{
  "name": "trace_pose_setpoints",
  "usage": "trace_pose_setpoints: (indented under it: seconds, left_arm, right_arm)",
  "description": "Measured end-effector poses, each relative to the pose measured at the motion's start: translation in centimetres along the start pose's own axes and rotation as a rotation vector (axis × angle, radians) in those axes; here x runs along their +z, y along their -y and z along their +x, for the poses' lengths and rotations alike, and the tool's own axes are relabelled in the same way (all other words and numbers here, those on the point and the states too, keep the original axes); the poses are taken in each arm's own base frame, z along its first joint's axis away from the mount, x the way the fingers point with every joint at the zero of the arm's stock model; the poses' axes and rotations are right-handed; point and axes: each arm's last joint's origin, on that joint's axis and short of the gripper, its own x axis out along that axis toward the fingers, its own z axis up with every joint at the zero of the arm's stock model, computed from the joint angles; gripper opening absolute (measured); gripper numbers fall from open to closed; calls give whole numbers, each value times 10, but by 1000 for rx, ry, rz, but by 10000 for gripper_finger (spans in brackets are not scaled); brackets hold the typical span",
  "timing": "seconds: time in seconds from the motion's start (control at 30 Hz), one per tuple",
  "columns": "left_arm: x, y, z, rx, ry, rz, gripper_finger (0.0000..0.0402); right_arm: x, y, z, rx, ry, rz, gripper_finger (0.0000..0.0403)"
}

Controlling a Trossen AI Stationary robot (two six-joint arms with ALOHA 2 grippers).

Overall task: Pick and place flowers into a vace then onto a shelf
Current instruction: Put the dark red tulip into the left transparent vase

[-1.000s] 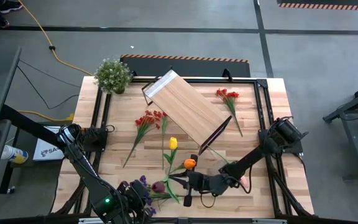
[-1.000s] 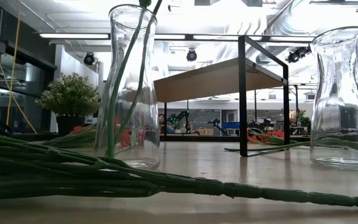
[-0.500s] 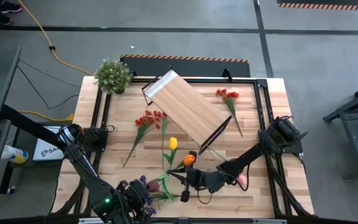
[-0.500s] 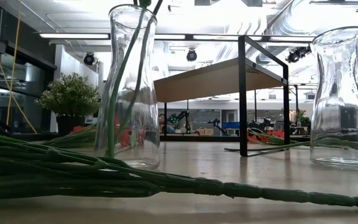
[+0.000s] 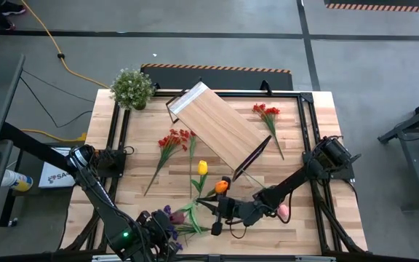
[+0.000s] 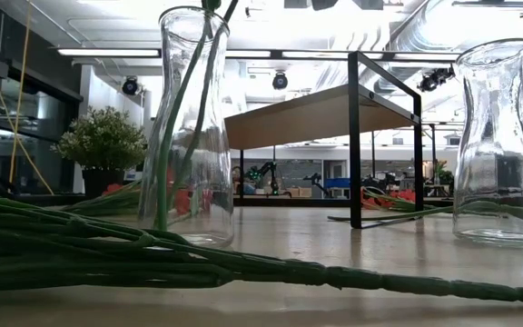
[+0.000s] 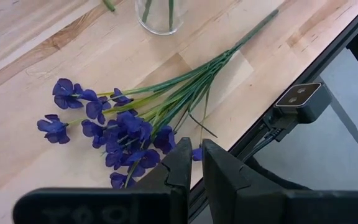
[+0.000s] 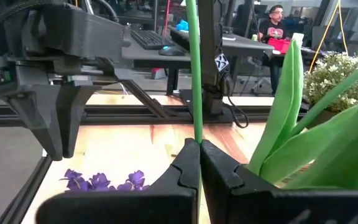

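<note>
My right gripper (image 8: 199, 146) reaches level over the table's near middle (image 5: 219, 211), shut on the green stem of a purple tulip (image 5: 221, 188). The stem runs down inside a glass vase (image 6: 189, 127) that stands on the table. My left gripper (image 7: 197, 163) hovers partly open and empty at the near left (image 5: 162, 233), just above a purple spray (image 7: 110, 124) lying flat. A yellow tulip (image 5: 202, 167), a pink tulip (image 5: 283, 212) and red sprays (image 5: 174, 140) (image 5: 266, 110) lie on the tabletop. The light-wood shelf (image 5: 220, 127) stands at an angle at the far middle. My right gripper pinches the purple tulip's stem (image 8: 194, 127) between its two fingers. The fingers come in level from the table's right and lie across the stem. The stem stands nearly upright above them, with long leaves (image 8: 291, 112) beside it and its lower part (image 6: 166, 182) inside the vase.
A second glass vase (image 6: 502, 145) stands apart from the first one. A bushy potted plant (image 5: 132, 87) sits at the far left corner. A small camera (image 7: 297, 99) is fixed at the near edge. The purple spray's stems (image 6: 107, 245) lie along the near edge.
My right gripper has tipped a little with the stem still held. The orange tulip's bloom has shifted slightly toward the far edge while its stem stays in the vase.
</note>
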Motion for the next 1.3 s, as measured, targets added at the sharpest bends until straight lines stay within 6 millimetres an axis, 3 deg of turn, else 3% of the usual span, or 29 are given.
trace_pose_setpoints:
  seconds: [1.07,1.3]
  left_arm:
    - [0,0,0,-2,9,-12,74]
    - [0,0,0,-2,10,-4,74]
  right_arm:
    - [-8,-1,0,50,-74,66,1]
    - [-8,-2,-1,84,-78,68,31]
